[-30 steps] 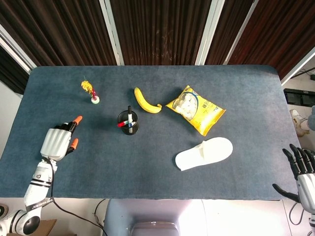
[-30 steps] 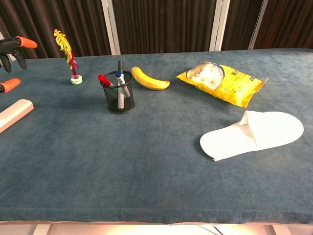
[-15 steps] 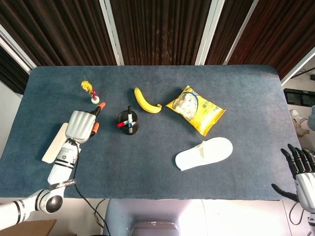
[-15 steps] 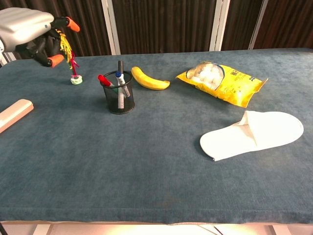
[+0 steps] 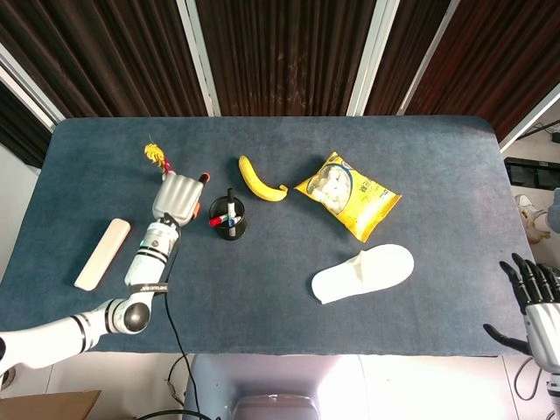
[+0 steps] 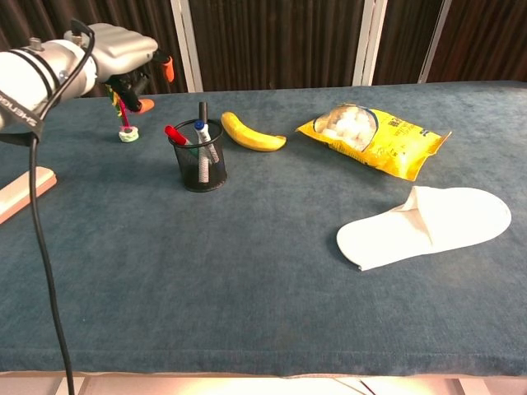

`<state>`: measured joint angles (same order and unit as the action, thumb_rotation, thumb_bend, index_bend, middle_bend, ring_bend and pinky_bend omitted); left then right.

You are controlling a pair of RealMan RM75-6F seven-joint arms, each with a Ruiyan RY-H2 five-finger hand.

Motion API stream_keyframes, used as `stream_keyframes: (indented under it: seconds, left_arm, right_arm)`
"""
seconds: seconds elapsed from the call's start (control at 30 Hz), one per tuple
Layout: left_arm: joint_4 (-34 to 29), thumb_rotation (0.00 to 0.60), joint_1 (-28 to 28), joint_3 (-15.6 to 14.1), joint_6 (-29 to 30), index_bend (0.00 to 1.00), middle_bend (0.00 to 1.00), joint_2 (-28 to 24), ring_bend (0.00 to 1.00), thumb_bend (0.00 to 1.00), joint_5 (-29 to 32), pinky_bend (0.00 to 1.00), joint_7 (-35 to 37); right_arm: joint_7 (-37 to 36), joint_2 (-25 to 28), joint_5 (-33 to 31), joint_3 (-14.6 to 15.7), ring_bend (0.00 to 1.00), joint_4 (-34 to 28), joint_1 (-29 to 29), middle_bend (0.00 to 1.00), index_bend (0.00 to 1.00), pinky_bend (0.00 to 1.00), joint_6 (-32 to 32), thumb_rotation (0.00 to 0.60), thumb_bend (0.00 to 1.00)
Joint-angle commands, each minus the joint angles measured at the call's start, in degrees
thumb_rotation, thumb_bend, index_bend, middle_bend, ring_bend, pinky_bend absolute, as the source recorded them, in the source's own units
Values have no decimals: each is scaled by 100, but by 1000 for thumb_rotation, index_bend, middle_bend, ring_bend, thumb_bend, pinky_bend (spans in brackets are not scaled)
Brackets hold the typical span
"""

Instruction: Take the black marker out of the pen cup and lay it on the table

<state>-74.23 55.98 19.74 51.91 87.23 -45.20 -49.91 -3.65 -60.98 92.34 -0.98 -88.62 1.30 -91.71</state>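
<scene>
A black mesh pen cup (image 5: 229, 229) (image 6: 202, 169) stands left of the table's centre. The black marker (image 5: 231, 199) (image 6: 202, 113) sticks upright out of it, beside a red-capped marker (image 6: 175, 134) and a blue-capped one (image 6: 199, 127). My left hand (image 5: 178, 198) (image 6: 128, 51) hovers just left of the cup and above table height, holding nothing, its orange-tipped fingers apart and not touching cup or marker. My right hand (image 5: 535, 296) is off the table's front right corner, fingers spread and empty; the chest view does not show it.
A small toy flower (image 5: 160, 162) (image 6: 125, 132) stands close behind the left hand. A banana (image 5: 260, 179) (image 6: 251, 133) lies right of the cup, then a yellow snack bag (image 5: 348, 194) (image 6: 375, 136) and a white slipper (image 5: 363, 273) (image 6: 428, 226). A beige flat block (image 5: 102, 254) (image 6: 25, 191) lies at the left.
My left hand has swung from the table's left edge rightward, ending beside the pen cup. The right hand has barely moved. No object has shifted.
</scene>
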Motion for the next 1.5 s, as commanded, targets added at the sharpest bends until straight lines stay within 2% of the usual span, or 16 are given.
stream_keyframes:
  seconds: [0.03,0.23,0.73,1.07,1.33,1.5]
  left_arm:
    - [321,600,300,-59,-196,304,613,209,719,365,175,684,-124]
    - [744,600,627,-234,-415,310,560,464,667,367,243,601,-163]
    - [1407,600,1037,-459,-416,328,557,1041,661,362,190,604,-94]
    - [1435,600,1121,-536,-311,385,555,1104,665,359,249,609,-199]
    - [1694,600,1179,-753,20,378,548,1214,666,353,85,641,-650]
    - [1760,600,1179,-779,62,376,545,1251,665,354,60,655,-720]
  right_arm:
    - [22,-9,-59,-13,16,8,-26,53,101,155,72,600,184]
    - [74,-6,-215,-64,16,-16,-83,53,101,153,220,600,185]
    - [83,15,-307,-79,16,-26,-126,53,102,154,330,600,184]
    - [24,50,-289,-62,16,-42,-119,53,102,155,319,600,184]
    - [8,57,-273,-60,16,-38,-139,53,101,153,336,600,184]
    - [6,61,-277,-62,16,-44,-145,53,101,154,344,600,184]
